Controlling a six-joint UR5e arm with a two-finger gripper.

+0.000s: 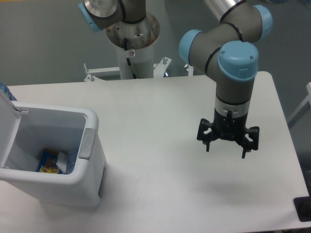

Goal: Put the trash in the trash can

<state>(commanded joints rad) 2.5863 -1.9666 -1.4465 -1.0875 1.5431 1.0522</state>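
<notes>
The gripper point(227, 143) hangs above the right side of the table point(155, 126), its 2 fingers point(208, 141) spread and grasping nothing. The bin point(90, 160) sits at the table's left edge, lid point(7, 121) open. Inside it lie a white wrapper point(61, 160), a blue-and-yellow packet point(47, 162) and something bluish beside them, too hidden to identify.

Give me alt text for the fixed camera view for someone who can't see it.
A robot arm's open, empty gripper hangs above the right side of a white table. At left, an open white trash can holds a blue-and-yellow packet and something white.
</notes>
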